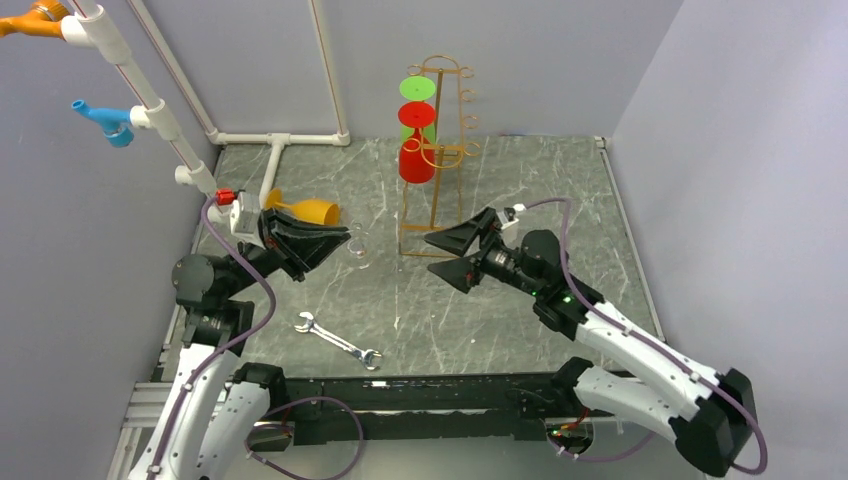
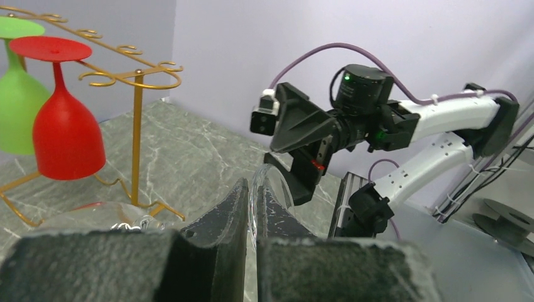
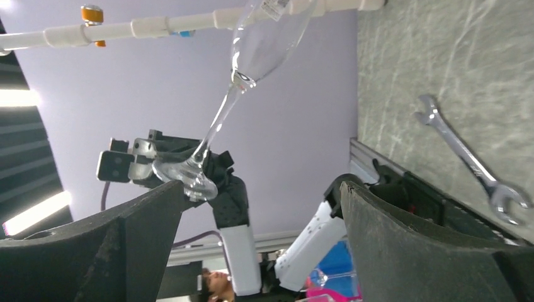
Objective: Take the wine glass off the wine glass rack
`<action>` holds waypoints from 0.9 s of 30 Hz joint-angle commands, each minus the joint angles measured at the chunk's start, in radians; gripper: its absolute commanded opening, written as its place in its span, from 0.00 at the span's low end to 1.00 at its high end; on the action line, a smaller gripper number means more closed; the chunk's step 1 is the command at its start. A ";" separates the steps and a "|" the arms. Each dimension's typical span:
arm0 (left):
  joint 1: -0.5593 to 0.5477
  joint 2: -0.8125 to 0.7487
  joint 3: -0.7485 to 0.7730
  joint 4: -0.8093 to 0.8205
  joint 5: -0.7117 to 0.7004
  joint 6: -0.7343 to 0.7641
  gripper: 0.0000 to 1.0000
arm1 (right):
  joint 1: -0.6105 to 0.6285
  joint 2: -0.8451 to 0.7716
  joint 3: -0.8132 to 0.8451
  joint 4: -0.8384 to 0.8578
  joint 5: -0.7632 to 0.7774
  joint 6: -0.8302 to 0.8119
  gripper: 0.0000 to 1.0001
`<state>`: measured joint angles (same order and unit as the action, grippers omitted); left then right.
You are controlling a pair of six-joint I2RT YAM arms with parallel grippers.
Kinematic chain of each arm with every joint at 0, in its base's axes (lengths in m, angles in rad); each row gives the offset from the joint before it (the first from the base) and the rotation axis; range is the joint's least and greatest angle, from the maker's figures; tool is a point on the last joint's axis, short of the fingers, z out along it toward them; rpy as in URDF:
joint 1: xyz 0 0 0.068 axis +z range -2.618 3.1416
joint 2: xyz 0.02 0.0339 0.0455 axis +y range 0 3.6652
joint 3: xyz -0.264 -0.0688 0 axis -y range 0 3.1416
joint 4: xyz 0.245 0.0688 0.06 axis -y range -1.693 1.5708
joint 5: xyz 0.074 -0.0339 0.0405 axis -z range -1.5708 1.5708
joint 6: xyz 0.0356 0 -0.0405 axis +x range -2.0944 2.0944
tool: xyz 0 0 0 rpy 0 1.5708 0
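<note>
Pipework stands at the far left: a white pipe frame slants along the wall, with a blue fitting and an orange fitting on it. Below it an orange glass lies on its side on the grey marbled table. Just in front of that glass is the left gripper, its fingers squeezed almost together on the thin round foot of the clear wine glass. That glass is off the rack, just left of the rack's base. From the right wrist its stem slants and its bowl points away from the gripper. The bowl does not touch the table. Nearer the arm bases, a wrench lies flat on the table, well apart from both grippers. Right of the clear glass stands the gold wire rack, upright on its rectangular base. A green glass hangs upside down from it, with a red glass hanging below. Further right, the right gripper sits near the rack's base with its fingers spread wide and nothing between them. It faces the left gripper.
</note>
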<state>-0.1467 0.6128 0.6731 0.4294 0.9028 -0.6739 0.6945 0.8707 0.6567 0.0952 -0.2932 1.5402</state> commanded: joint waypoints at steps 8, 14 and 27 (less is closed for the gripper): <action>-0.030 0.005 0.007 0.178 0.025 0.024 0.00 | 0.139 0.261 0.089 0.454 0.052 0.228 0.95; -0.042 -0.001 0.000 0.170 0.016 0.038 0.00 | 0.170 0.349 0.133 0.547 0.073 0.286 0.95; -0.059 -0.008 -0.001 0.145 -0.007 0.062 0.00 | 0.251 0.570 0.277 0.691 0.059 0.383 0.88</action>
<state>-0.1993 0.6189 0.6579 0.5110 0.9188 -0.6514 0.9180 1.3888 0.8661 0.6388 -0.2192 1.8561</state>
